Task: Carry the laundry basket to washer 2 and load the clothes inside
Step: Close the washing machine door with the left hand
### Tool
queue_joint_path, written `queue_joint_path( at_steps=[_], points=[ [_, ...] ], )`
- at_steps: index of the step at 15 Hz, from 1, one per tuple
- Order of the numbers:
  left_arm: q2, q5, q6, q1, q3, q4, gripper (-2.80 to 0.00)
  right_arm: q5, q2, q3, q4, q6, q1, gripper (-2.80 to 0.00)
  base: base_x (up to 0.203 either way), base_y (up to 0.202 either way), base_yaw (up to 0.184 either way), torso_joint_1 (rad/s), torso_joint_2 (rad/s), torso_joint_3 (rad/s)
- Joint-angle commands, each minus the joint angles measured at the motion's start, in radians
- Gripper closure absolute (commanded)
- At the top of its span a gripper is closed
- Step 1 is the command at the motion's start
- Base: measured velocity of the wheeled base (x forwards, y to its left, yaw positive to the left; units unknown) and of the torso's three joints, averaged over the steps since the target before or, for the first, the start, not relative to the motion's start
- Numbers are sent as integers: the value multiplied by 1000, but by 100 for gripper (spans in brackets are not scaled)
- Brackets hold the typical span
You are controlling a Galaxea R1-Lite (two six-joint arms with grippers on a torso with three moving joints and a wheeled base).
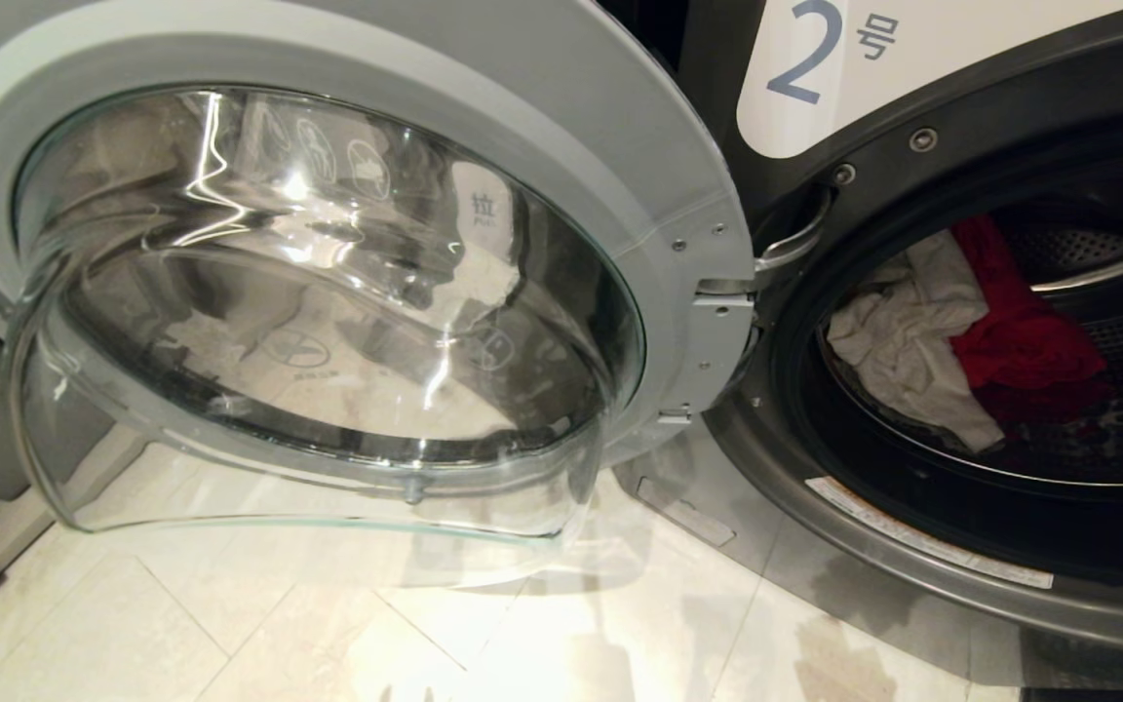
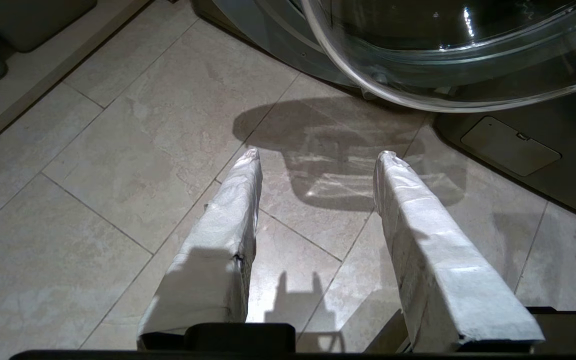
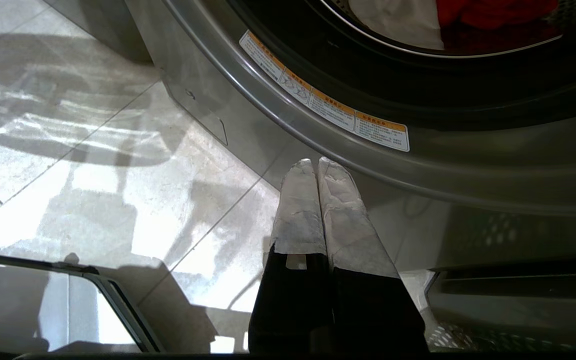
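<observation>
Pale floor tiles (image 1: 230,624) front washer 2 (image 1: 912,546), door (image 1: 328,292) open at nine o'clock, clothes (image 1: 971,341) inside; left fingers (image 2: 233,220) apart, right fingers (image 3: 298,210) together, both empty, so shutting the door looks next.

pale tiled floor (image 2: 93,150) under washer 2 (image 1: 912,546), white and red clothes (image 1: 961,351) in its drum

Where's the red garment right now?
In the head view, the red garment lies inside the open drum of washer 2, on the right, against the white garment to its left.
</observation>
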State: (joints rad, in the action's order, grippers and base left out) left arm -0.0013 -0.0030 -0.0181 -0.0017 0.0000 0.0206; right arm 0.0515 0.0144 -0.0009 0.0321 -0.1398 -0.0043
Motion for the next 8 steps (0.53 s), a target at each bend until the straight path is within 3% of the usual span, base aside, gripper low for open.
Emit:
queue_joint_path(
  at_steps=[1, 8],
  points=[
    [1, 0, 0, 0, 8, 1, 0, 1, -13, 9, 3, 2, 0, 0, 0, 0, 0, 0, 0, 0],
    [1, 0, 0, 0, 8, 1, 0, 1, -13, 9, 5, 6, 0, 0, 0, 0, 0, 0, 0, 0]
  ],
)
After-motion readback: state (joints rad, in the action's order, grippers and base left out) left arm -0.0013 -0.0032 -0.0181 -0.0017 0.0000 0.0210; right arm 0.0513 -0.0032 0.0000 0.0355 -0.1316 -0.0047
